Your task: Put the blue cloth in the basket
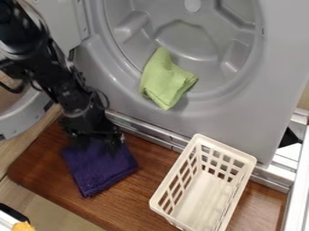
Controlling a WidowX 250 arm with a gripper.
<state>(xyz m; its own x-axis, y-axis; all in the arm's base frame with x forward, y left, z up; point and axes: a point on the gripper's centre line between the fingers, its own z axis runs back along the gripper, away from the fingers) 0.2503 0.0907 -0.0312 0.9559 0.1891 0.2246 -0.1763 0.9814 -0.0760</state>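
Observation:
The black gripper hangs at the left of the view, low over the wooden board. Beneath it, the dark blue cloth lies on the board, its upper edge partly covered by the gripper. Whether the cloth is held cannot be told. To the right on the same board stands the white plastic basket, with slotted walls and a bare floor showing inside.
Behind the board rises a grey washer or dryer front with a round opening. A green cloth lies over the opening's lower rim. A metal rail runs along the board's back edge. An orange item shows at bottom left.

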